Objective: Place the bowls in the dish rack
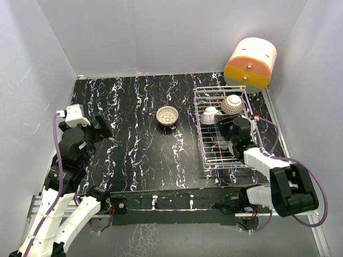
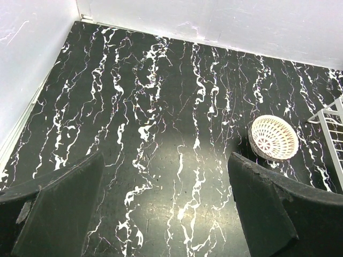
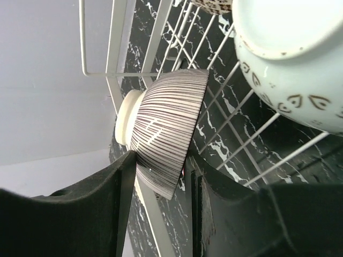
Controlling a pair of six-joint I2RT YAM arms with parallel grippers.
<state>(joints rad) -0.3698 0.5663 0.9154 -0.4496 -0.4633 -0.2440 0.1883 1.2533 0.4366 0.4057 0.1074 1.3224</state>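
Bowls: striped bowl (image 3: 163, 134) stands on edge in the dish rack (image 1: 201, 134), right gripper (image 3: 161, 163) straddling its rim, clamped or loose I can't tell; lattice bowl (image 1: 167, 114) sits out on the surface (image 1: 134, 150), left gripper (image 2: 166, 160) open.

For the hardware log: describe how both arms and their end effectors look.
Both alike. The left arm and right arm have white link shells with black joint housings; a purple cable loops along each. The left end effector and right end effector each carry two flat matt black fingers.
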